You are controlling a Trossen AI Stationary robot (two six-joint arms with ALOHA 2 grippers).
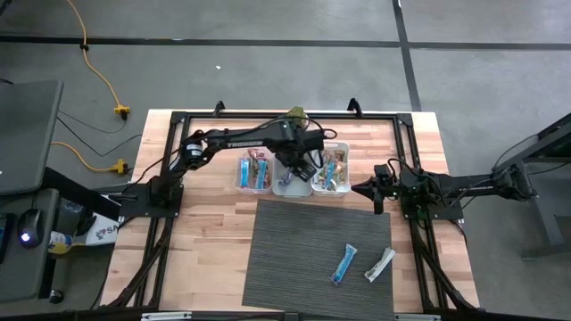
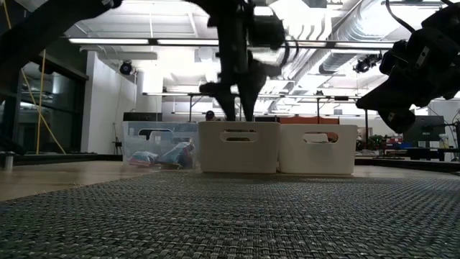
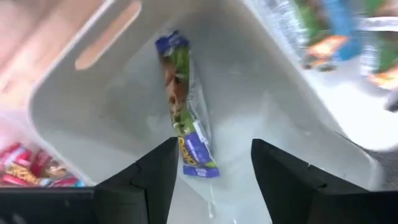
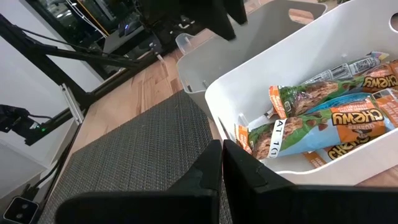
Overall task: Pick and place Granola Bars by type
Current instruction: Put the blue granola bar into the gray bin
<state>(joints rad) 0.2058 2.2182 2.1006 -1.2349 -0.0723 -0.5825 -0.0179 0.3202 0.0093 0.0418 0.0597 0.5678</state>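
- Three bins stand in a row at the far side of the tabletop (image 1: 205, 223): a clear bin (image 1: 254, 171), a middle white bin (image 1: 291, 185) and a right white bin (image 1: 331, 174).
- The left end effector (image 3: 211, 171) hangs over the middle white bin with its fingers spread apart and gripping nothing.
- One green-and-blue wrapped bar (image 3: 185, 121) lies on that bin's floor, just ahead of the fingers and apart from them.
- The clear bin holds several blue and pink-red bars (image 1: 256, 169) (an exact count is hard to make from above).
- The right white bin holds orange "Chewy" bars (image 4: 339, 118), at least four as far as the wrist view shows.
- Two bars lie on the grey mat (image 1: 294, 259): one blue bar (image 1: 344, 264) and one white-silver bar (image 1: 380, 265), near each other.
- The right end effector (image 4: 222, 158) waits beside the right white bin, fingers pressed together, empty.
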